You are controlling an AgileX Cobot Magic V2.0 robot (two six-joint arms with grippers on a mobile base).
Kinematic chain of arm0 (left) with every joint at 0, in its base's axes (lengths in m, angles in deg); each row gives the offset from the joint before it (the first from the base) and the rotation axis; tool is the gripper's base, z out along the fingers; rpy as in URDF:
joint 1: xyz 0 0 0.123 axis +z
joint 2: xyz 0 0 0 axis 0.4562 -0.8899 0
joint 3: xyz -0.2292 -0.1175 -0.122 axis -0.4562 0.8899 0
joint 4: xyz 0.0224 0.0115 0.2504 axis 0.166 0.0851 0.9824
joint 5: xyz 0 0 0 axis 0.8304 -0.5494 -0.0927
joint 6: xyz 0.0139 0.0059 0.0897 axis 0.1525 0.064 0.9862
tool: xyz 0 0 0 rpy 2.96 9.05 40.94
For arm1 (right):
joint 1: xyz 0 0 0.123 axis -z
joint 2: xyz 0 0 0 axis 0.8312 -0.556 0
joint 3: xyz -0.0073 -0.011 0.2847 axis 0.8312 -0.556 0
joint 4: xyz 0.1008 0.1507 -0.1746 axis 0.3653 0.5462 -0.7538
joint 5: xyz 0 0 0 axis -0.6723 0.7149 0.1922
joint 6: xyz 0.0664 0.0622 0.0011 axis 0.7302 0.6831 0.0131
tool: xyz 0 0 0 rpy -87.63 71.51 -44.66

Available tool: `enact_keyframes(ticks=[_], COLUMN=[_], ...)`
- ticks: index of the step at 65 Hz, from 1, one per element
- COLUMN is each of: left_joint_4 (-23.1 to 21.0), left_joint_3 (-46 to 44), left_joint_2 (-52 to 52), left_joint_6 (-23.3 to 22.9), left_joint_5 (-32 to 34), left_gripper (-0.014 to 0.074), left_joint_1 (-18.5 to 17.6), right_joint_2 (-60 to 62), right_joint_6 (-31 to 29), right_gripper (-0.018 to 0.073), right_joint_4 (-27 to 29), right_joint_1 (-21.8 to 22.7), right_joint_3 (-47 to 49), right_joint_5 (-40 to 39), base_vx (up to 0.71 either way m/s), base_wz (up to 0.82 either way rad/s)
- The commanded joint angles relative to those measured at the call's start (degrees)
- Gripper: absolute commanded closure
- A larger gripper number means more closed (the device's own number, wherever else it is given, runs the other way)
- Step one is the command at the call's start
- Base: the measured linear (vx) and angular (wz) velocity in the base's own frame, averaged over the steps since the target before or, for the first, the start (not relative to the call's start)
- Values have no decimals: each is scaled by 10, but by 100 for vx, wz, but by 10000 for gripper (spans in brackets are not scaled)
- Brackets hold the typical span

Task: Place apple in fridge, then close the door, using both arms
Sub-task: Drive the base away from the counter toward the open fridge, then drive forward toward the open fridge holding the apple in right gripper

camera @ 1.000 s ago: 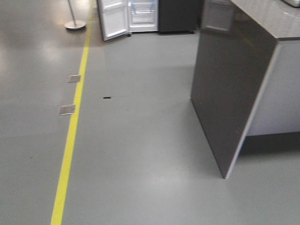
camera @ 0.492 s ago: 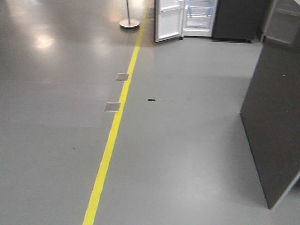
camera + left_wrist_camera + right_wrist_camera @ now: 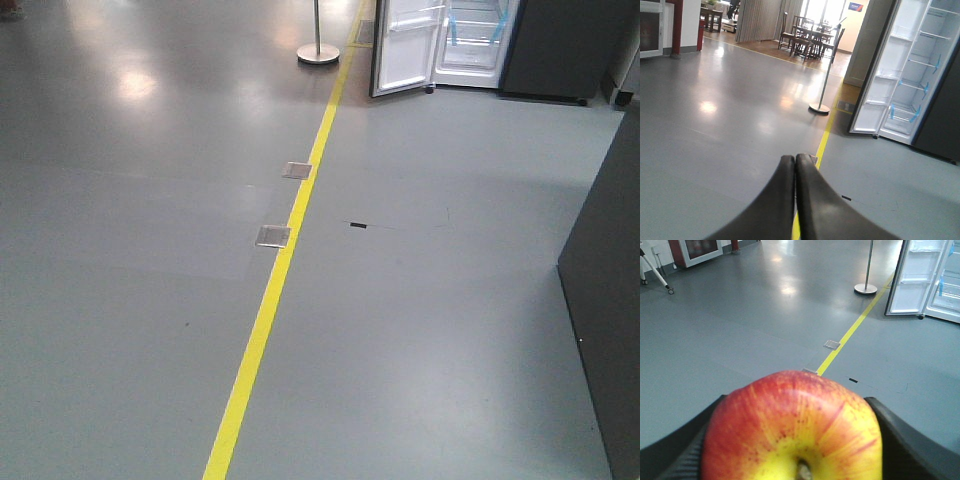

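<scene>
From the front: glossy grey floor split by a yellow line. Far off at top right, the fridge, white inside, with its door swung wide to the left. Just beside it, a thin silver pole on a round base.

From the left wrist: left gripper pressed together. Smooth, curved black fingers touching at the tips, gripping nothing, pointed over the floor toward the fridge at right.

From the right wrist: right gripper clamped on the apple — ribbed black fingers hugging both sides. Round, red-streaked skin, yellow patch and stem toward the camera. Fridge well apart, far ahead at right.
</scene>
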Motion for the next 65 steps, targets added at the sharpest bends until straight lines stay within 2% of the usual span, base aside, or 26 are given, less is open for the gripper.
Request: enact_keyframes(ticks=[1, 65], left_joint_4=[-1, -1], left_joint_3=[-10, -10], left_joint_2=[-8, -8], left_joint_6=[-6, -6], left_joint_5=[39, 39], left_gripper=[603, 603], left_joint_1=[0, 0], right_joint_2=[-4, -4], right_joint_6=[-4, -4], right_gripper=[458, 458], right_joint_4=[8, 8], right_joint_1=[1, 1], right_joint_3=[13, 13], right_joint_5=[-45, -47], base_vx=[14, 18], base_wz=[6, -1])
